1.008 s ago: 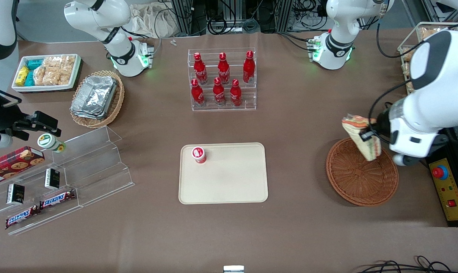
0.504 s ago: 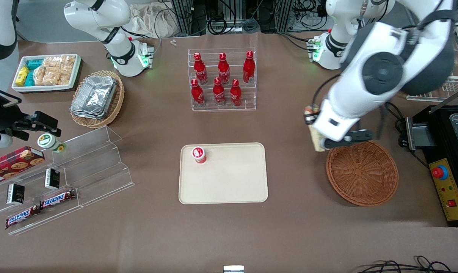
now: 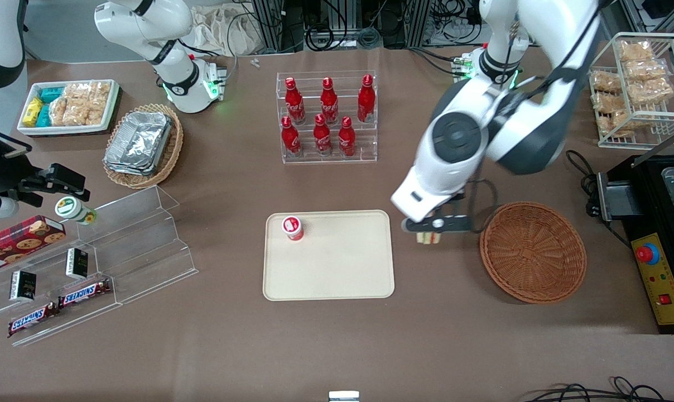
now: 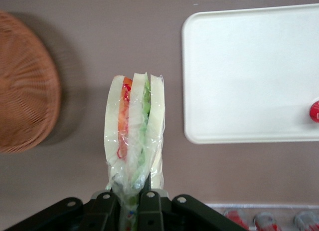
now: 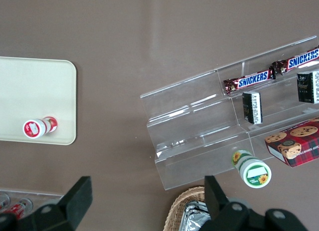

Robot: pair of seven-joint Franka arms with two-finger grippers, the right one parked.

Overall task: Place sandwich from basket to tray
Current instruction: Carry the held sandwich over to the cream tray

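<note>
My left gripper (image 3: 429, 228) (image 4: 130, 203) is shut on the sandwich (image 4: 133, 133), a wrapped wedge of pale bread with orange-red and green filling. It hangs in the air over bare table between the tray (image 3: 337, 279) (image 4: 239, 81) and the reddish-brown wicker basket (image 3: 532, 251) (image 4: 25, 86). In the front view only a small end of the sandwich (image 3: 428, 238) peeks out under the wrist. The basket holds nothing. The cream tray carries a small red-and-white cup (image 3: 293, 228) near one corner.
A clear rack of red bottles (image 3: 327, 114) stands farther from the front camera than the tray. Toward the working arm's end are a wire rack of snack packets (image 3: 632, 84) and a black box with a red button (image 3: 646, 254). Toward the parked arm's end: acrylic steps (image 3: 119, 257), foil-container basket (image 3: 141, 144).
The left arm has carried the sandwich down from above the basket and sideways toward the tray; it now hangs just short of the tray's edge. The basket is still bare.
</note>
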